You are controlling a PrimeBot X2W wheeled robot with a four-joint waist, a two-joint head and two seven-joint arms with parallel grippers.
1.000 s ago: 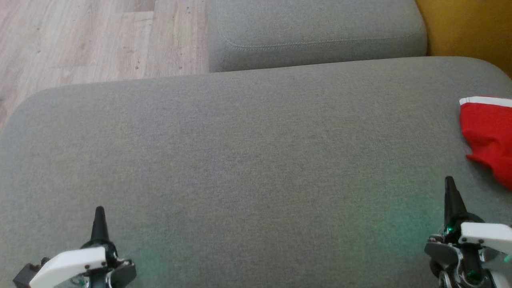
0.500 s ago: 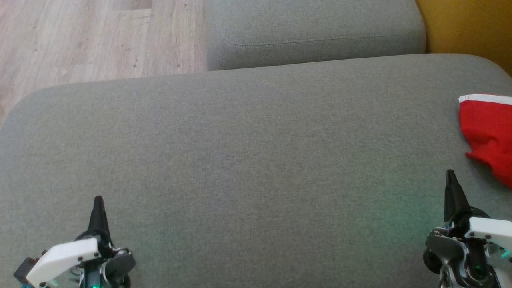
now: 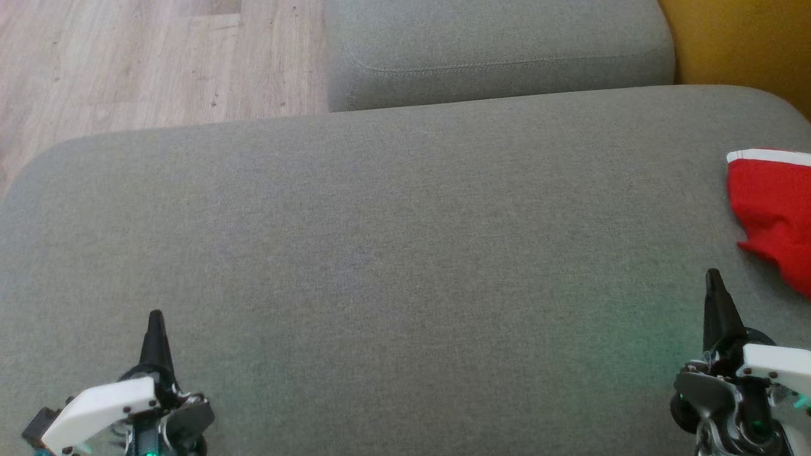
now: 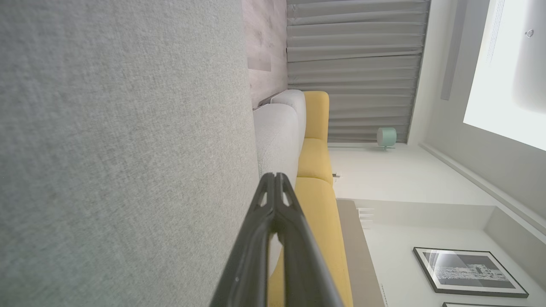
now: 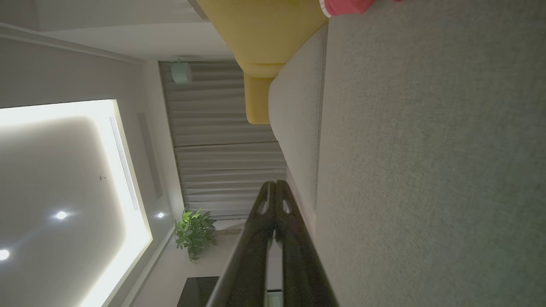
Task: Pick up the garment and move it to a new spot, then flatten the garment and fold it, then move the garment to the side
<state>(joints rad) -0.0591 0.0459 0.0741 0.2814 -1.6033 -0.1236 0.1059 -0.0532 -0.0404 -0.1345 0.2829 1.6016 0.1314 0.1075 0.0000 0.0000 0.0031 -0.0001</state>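
Grey woven fabric of a broad seat cushion (image 3: 405, 253) spreads beneath both arms; at its near edge the left gripper (image 3: 155, 315) and the right gripper (image 3: 713, 274) each point forward with their two dark fingers pressed together, holding nothing. Just beyond the right gripper and apart from it, the red garment (image 3: 770, 202) with a white band on its far hem lies crumpled on the cushion's right side, cut off by the picture's edge. Farther back are a second grey cushion (image 3: 494, 50), pale wooden floor (image 3: 127, 63) on the left and a yellow sofa (image 3: 741, 44) on the right.
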